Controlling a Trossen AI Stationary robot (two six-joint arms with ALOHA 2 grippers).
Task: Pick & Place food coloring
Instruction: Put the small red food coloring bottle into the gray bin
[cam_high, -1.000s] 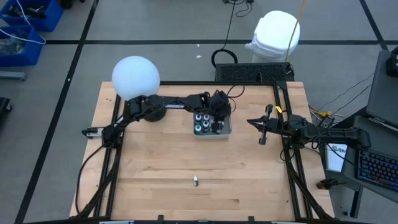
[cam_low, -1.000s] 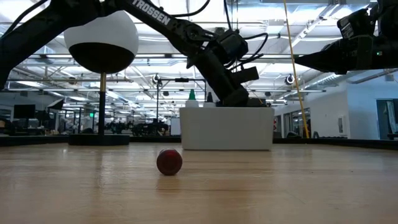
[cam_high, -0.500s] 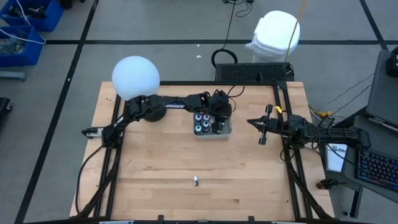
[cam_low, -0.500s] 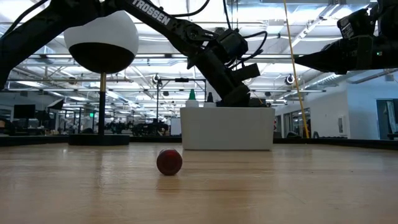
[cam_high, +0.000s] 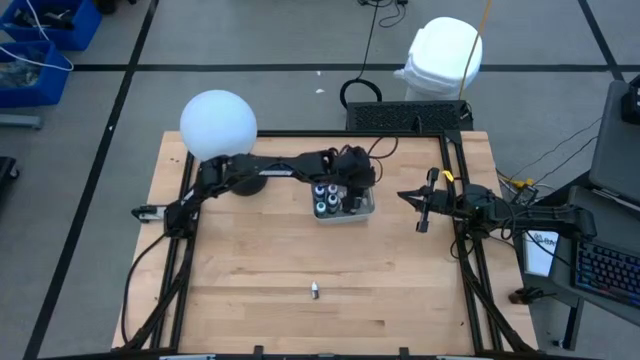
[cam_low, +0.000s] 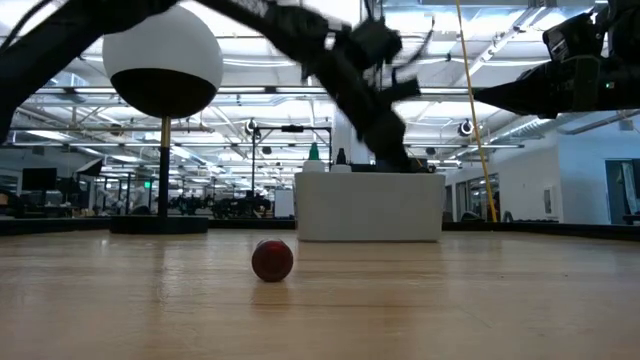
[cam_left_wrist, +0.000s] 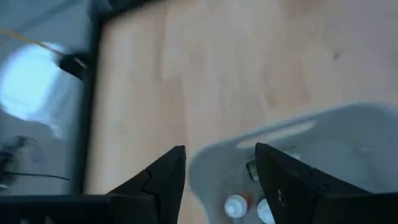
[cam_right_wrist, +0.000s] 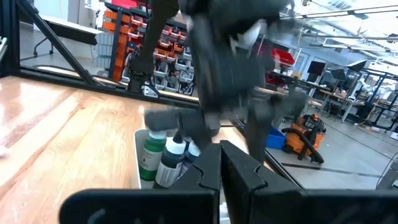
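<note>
High view: the left gripper (cam_high: 352, 184) hangs over the far end of the grey tray (cam_high: 366, 212), where several bottles (cam_high: 324, 197) stand upright. One stray bottle (cam_high: 314, 290) lies alone on the surface (cam_high: 250, 270), well apart toward the near edge. The right gripper (cam_high: 421, 212) waits just right of the tray.

Low view: the stray shows as a red, rounded shape (cam_low: 272, 260) in front of the tray (cam_low: 370, 208); a green bottle tip (cam_low: 314, 153) pokes above the wall. The left arm is blurred above it.

Left wrist view: the fingers (cam_left_wrist: 165, 180) are spread and hold nothing; white caps (cam_left_wrist: 235, 205) sit in the tray (cam_left_wrist: 348, 134) below them.

Right wrist view: the fingers (cam_right_wrist: 235, 168) are pressed together, empty. Green and dark bottles (cam_right_wrist: 152, 152) stand in the tray.

The stray looks light, hard and smooth, so it will likely roll; pinching across its body seems safest.
</note>
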